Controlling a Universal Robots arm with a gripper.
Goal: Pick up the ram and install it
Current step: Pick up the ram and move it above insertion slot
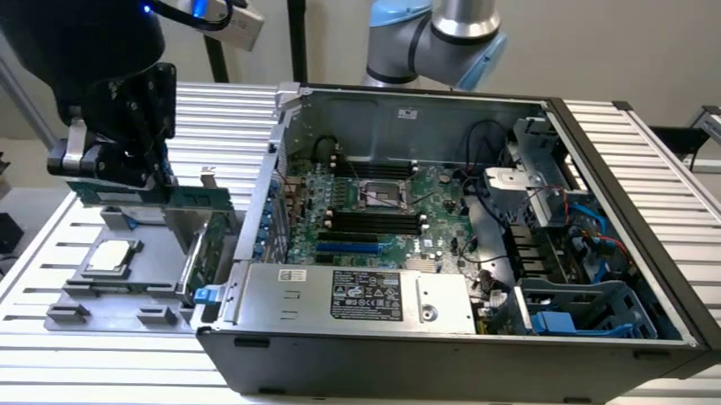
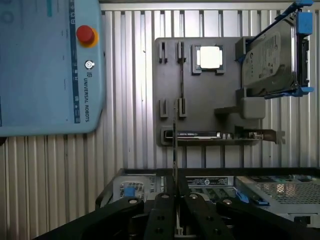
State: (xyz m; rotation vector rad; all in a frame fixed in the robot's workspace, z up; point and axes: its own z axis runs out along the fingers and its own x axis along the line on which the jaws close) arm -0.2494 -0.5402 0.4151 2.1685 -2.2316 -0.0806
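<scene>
The fingers (image 2: 161,207) are pinched almost closed on the ram (image 1: 158,197), gripping its upper edge so the green stick hangs roughly level beneath them. It sits well above the grey holder (image 1: 84,291) on the table (image 1: 67,354), clear of it. The arm's black wrist (image 1: 124,110) points straight down, to the exterior view's left of the open computer case (image 1: 451,354).

Silver arm (image 1: 464,17), pale blue joint caps (image 1: 397,18), black claw (image 2: 175,186), round pivot screws (image 2: 131,201)
</scene>
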